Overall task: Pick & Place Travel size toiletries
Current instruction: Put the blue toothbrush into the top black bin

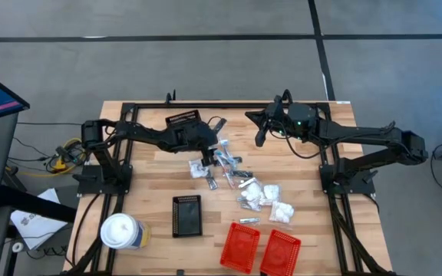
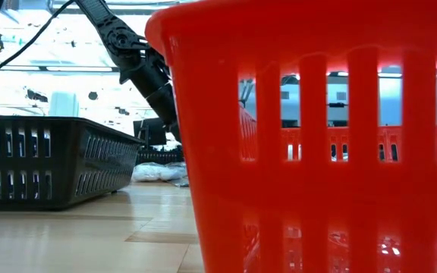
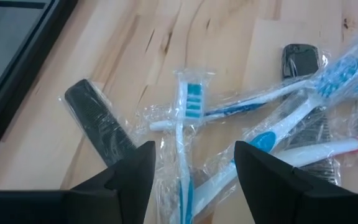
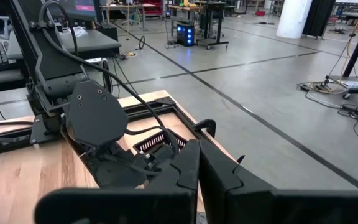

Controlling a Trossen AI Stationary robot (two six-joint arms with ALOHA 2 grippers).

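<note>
Nearby, black basket [image 1: 187, 215], red baskets [image 1: 240, 247]

- The table [image 1: 152, 184] is seen to be made of pale wooden planks, smooth and faintly sheened, with grain and dark knots visible.
- The toothbrushes [image 3: 185, 124] are of glossy white and blue plastic, each sealed in crinkled clear film.
- A dark grey comb [image 3: 98, 127] is wrapped in the same shiny film; its surface looks matt.
- The red baskets [image 1: 261, 249] are of slotted plastic, glossy and slightly translucent at the near table edge.
- The black basket [image 1: 187, 215] is of duller slotted plastic.
- The left gripper [image 3: 191, 168] is shown with matt black plastic fingers [image 3: 129, 174].
- The white packets [image 1: 271, 201] are clear-wrapped.
</note>
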